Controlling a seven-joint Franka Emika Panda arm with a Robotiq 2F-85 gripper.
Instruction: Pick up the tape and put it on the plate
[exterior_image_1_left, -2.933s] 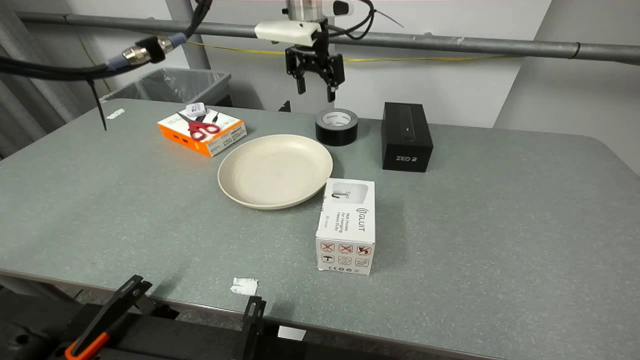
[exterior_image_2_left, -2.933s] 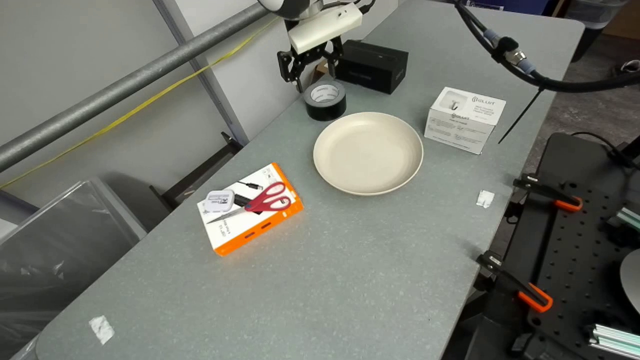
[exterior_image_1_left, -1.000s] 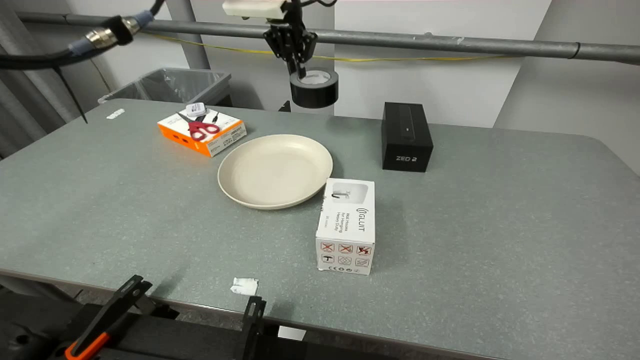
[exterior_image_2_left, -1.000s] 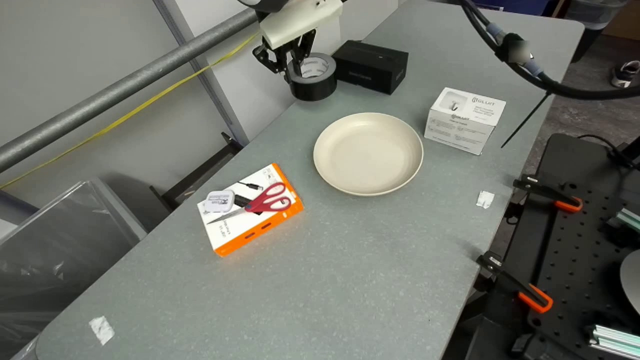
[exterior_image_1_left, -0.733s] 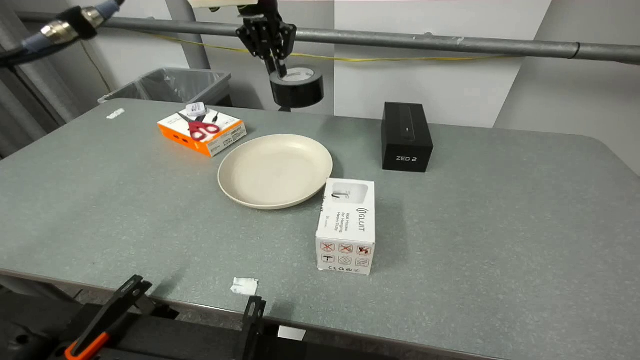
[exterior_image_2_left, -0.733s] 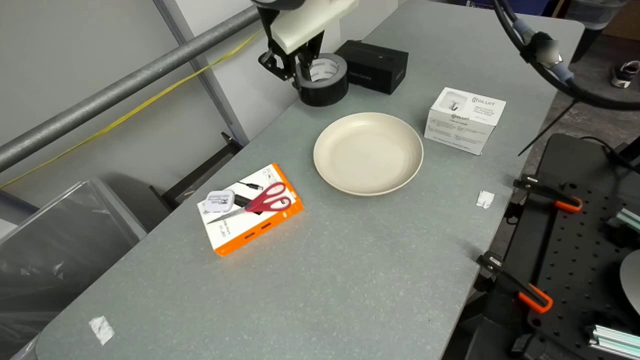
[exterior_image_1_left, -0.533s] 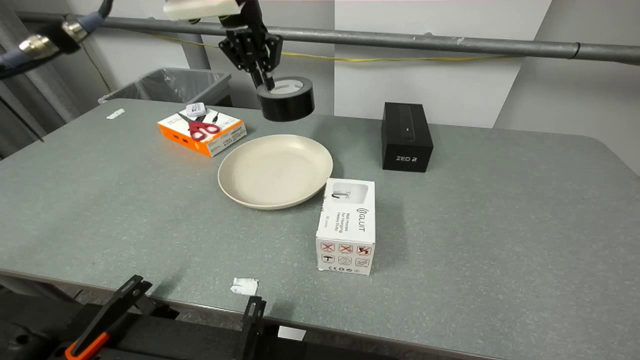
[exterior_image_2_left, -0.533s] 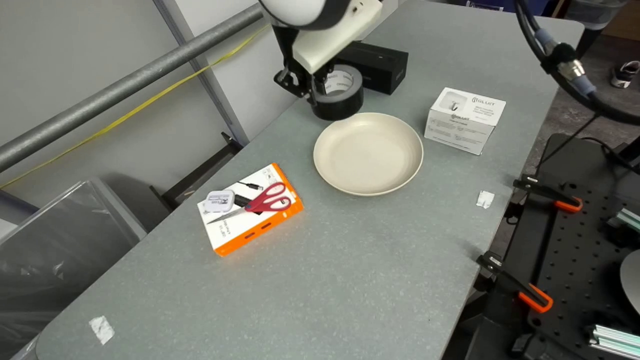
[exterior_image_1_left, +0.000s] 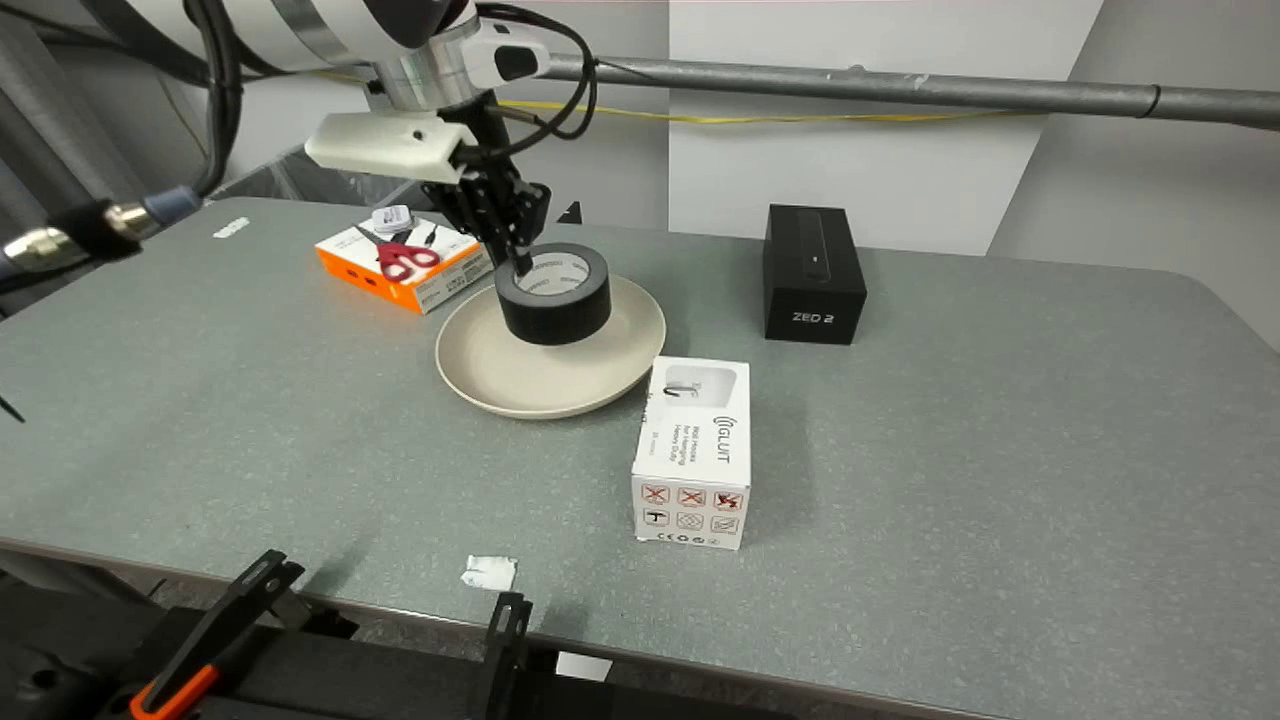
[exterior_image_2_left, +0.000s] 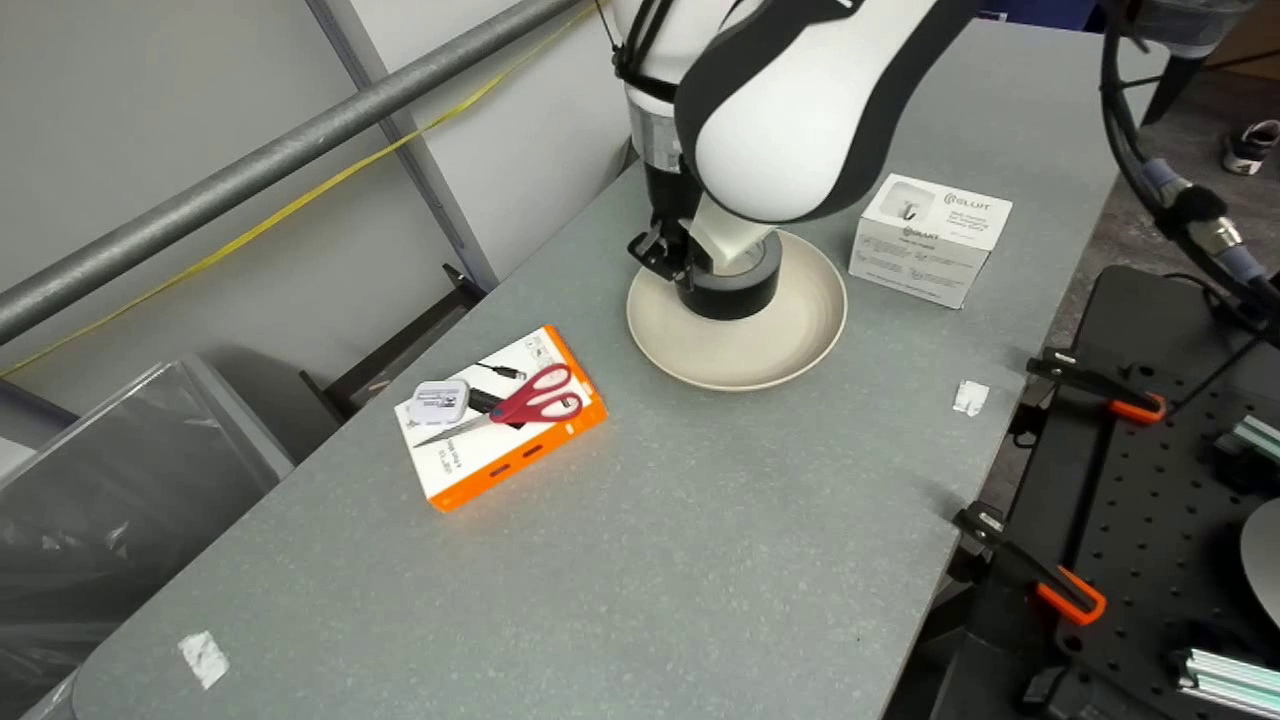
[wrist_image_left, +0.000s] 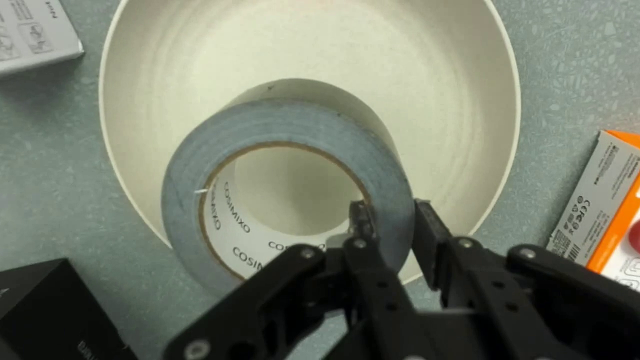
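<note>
While two black fingers (wrist_image_left: 432, 235) pinch its wall, one inside the ring, one outside, a squat black roll of tape (exterior_image_1_left: 555, 315) with a grey top is over a round, shallow cream plate (exterior_image_1_left: 545, 385) below the fingers; contact cannot be told. On the inner finger's side: white cardboard box (exterior_image_1_left: 692, 445) with printed hook; black rectangular box (exterior_image_1_left: 815, 275). On the outer finger's side: orange-and-white box (exterior_image_2_left: 490, 450), red-handled scissors (exterior_image_2_left: 510, 408) on it.
</note>
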